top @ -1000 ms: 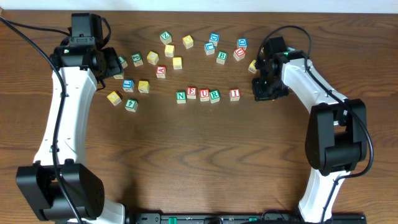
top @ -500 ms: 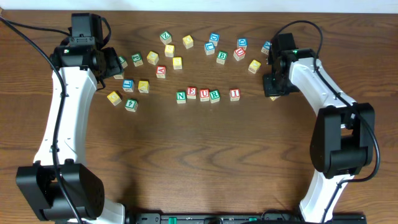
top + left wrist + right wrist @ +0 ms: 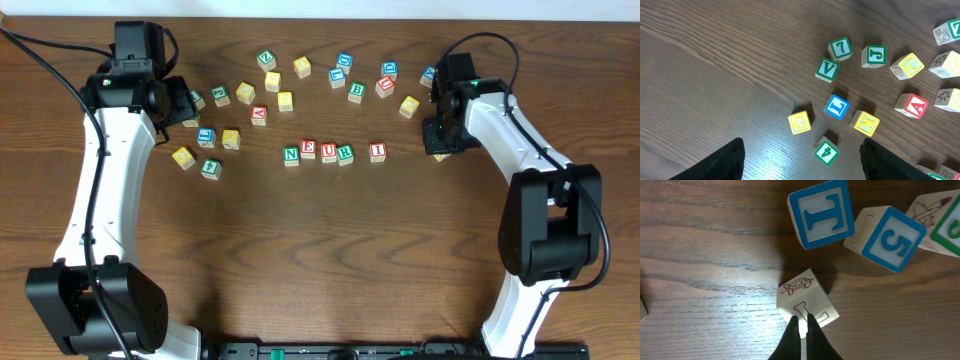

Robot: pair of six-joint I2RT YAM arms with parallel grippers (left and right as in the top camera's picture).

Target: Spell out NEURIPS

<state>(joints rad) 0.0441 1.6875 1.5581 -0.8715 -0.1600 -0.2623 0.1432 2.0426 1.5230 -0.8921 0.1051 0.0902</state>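
The brown counter (image 3: 320, 260) holds lots of little letter blocks. The left arm (image 3: 105, 190) is up by the loose blocks (image 3: 245, 93), and the right arm (image 3: 520, 140) is at the right side. In the middle, N (image 3: 291, 154), E (image 3: 308, 149), U (image 3: 328, 153), R (image 3: 345, 154) and I (image 3: 377, 151) stand in a line. The left fingers (image 3: 730, 160) are wide open, holding nothing. The right fingers (image 3: 792, 342) are shut tight, tips at a pale block (image 3: 810, 297).
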